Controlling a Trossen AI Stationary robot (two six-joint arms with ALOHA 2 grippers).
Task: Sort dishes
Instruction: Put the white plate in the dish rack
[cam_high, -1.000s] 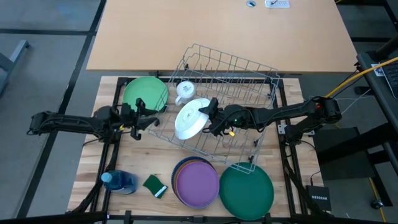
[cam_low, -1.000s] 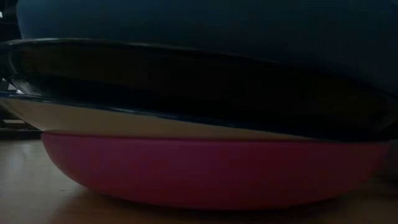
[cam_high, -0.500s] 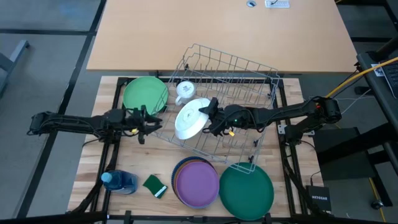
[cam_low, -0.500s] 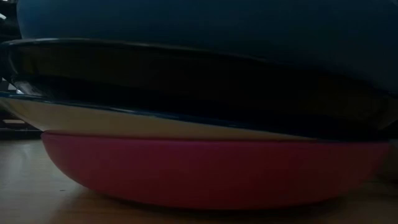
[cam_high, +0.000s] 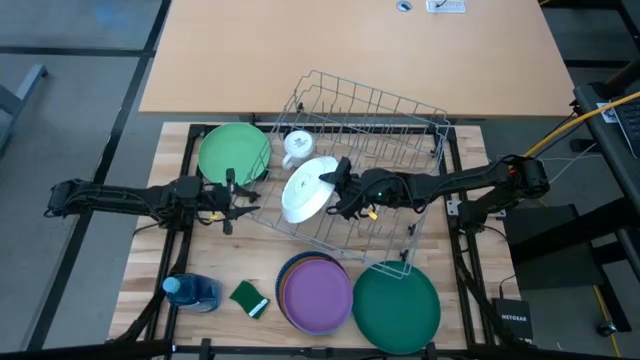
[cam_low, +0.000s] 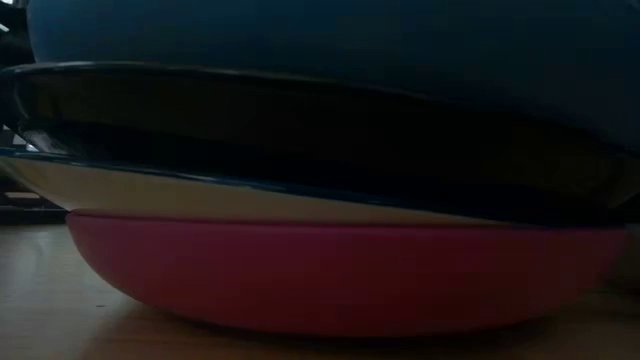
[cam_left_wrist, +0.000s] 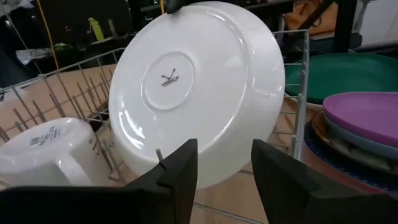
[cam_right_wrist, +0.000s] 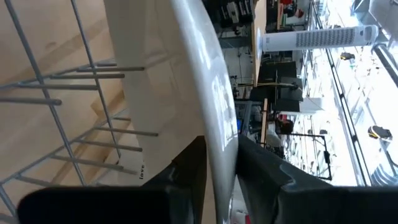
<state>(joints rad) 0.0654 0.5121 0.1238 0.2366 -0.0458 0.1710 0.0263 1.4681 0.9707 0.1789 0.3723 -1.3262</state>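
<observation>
Gripping the white plate (cam_high: 308, 190) by its rim in the rack (cam_high: 400, 120), the right gripper (cam_high: 337, 185) is seating it; the left gripper (cam_left_wrist: 222, 163), fingers parted and empty, is holding still, probably to steady it.

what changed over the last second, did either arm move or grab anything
The left gripper moved down beside the wire rack, now at its edge, open and empty, facing the white plate. The right gripper stayed shut on that plate's rim. The mug and the other plates did not move.

White plate (cam_left_wrist: 199, 87) tilted in wire rack (cam_left_wrist: 56, 99).
</observation>
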